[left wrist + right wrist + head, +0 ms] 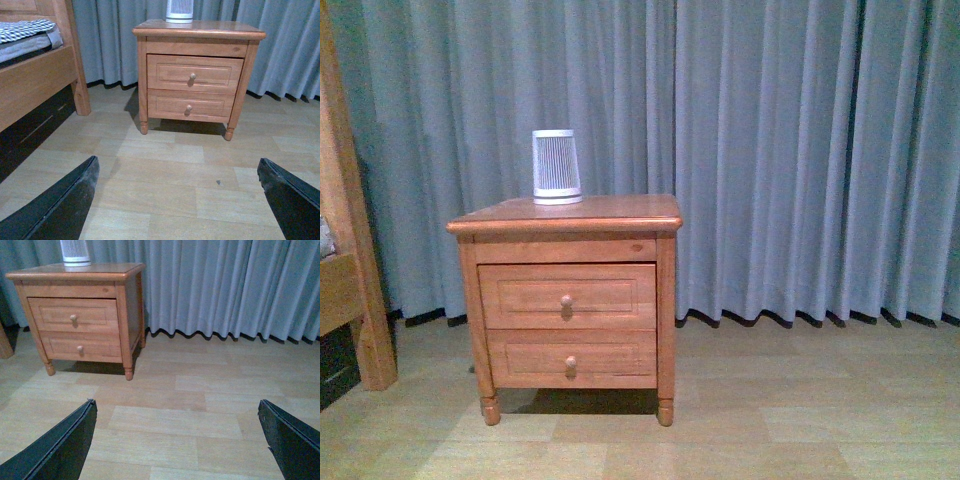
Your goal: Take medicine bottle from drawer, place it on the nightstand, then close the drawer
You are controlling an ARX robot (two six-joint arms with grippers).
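Observation:
The reddish-brown nightstand [570, 215] stands against the curtain, also seen in the left wrist view [200, 30] and the right wrist view [75, 274]. Its upper drawer [567, 296] [194, 74] [74, 315] is shut, round knob facing me. The medicine bottle is hidden. My left gripper [177, 192] is open over bare floor, well short of the nightstand. My right gripper [176, 432] is open too, off to the nightstand's right side. Neither arm shows in the front view.
A white ribbed device [556, 167] stands on the nightstand's top. The lower drawer [571, 358] is shut. A wooden bed frame [345, 230] [35, 75] with bedding stands to the left. Grey curtain [790, 150] hangs behind; pale wood floor [770, 430] lies all around.

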